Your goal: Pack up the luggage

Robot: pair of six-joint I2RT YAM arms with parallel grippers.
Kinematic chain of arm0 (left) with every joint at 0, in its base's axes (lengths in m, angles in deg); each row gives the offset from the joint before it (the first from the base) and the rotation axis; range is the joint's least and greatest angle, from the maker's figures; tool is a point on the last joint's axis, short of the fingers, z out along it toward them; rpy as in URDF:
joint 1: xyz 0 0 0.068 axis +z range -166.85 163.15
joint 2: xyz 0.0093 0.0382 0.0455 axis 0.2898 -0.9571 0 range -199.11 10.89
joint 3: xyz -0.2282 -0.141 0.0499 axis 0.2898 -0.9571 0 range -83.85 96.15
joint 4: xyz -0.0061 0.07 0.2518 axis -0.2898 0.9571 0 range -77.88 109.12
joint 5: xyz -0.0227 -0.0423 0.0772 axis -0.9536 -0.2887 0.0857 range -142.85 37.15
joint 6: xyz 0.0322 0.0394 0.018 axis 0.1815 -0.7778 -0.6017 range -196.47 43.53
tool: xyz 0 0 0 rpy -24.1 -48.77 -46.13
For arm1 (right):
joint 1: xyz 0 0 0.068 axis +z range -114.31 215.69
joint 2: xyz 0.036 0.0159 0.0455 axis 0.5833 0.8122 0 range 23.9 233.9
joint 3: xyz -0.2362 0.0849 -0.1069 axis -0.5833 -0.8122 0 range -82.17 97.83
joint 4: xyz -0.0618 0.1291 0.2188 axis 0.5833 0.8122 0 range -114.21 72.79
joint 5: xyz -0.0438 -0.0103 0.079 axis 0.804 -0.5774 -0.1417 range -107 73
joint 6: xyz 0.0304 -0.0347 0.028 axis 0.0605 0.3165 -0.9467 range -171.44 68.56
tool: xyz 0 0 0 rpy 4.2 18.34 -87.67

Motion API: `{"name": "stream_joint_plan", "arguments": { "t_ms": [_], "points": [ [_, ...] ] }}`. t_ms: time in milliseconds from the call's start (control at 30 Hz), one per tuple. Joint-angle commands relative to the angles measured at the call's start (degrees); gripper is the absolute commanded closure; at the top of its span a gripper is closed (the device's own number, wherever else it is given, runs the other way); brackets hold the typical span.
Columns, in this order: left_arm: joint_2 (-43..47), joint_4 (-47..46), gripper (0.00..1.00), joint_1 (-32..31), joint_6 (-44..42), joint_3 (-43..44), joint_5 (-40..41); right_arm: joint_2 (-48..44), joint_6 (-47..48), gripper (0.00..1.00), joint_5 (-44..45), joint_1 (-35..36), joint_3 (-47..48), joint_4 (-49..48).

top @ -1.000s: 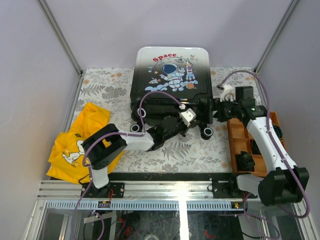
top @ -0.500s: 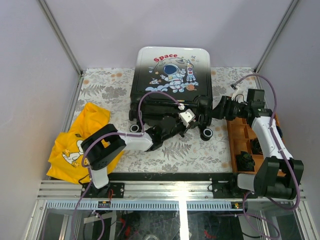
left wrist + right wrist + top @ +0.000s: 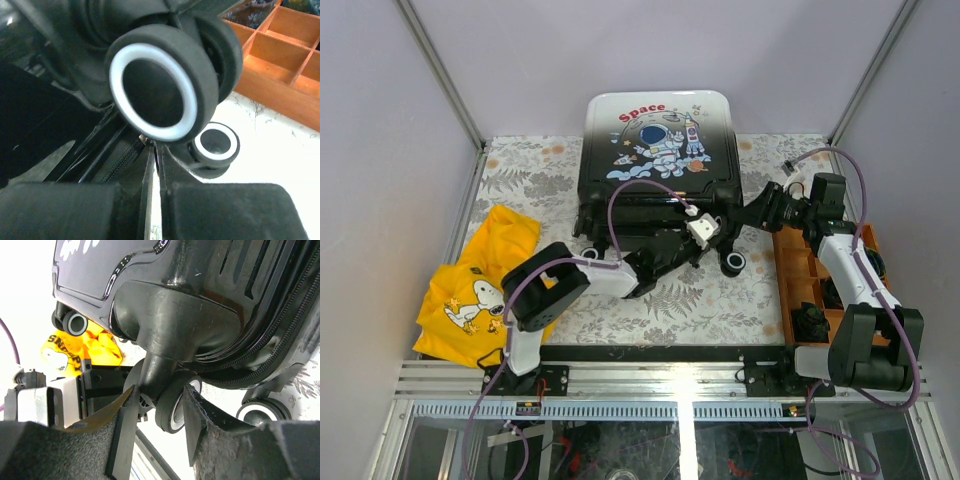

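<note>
The luggage (image 3: pixel 655 140), black fading to white with an astronaut and "Space" print, lies at the back centre. My left gripper (image 3: pixel 720 243) reaches under its near right corner. In the left wrist view the left gripper (image 3: pixel 155 150) is shut just below a white-and-black wheel (image 3: pixel 160 90), beside the zipper (image 3: pixel 122 155); I cannot tell if anything is pinched. My right gripper (image 3: pixel 752 212) is at the same corner from the right. In the right wrist view the right gripper (image 3: pixel 159 390) has its fingers pressed on both sides of a caster wheel (image 3: pixel 172 407).
An orange compartment tray (image 3: pixel 787 290) stands along the right edge, close behind the right arm, also in the left wrist view (image 3: pixel 270 95). A yellow shirt (image 3: pixel 480 285) with a cartoon dog lies at the left, near the left arm's base.
The right gripper's jaws have closed from wide open onto the caster wheel. The right gripper moved slightly toward the back. The luggage shifted slightly left and back.
</note>
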Motion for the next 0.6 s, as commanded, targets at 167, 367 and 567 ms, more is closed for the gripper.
{"name": "stream_joint_plan", "arguments": {
  "t_ms": [167, 367, 567],
  "points": [
    [-7.4, -19.5, 1.00, -8.7, -1.7, 8.4, -8.0, 0.5, -1.8, 0.66, -3.4, 6.4, 1.3, -5.8],
    [-13.8, -27.7, 1.00, -10.8, -15.1, 9.2, -6.8, -0.1, 3.8, 0.73, -6.1, 6.7, 2.6, 1.3],
    [-20.8, -35.2, 0.85, -12.3, -27.1, 13.7, -8.9, -0.5, 5.9, 0.71, -7.9, 6.7, 4.0, 4.4]
  ]
}}
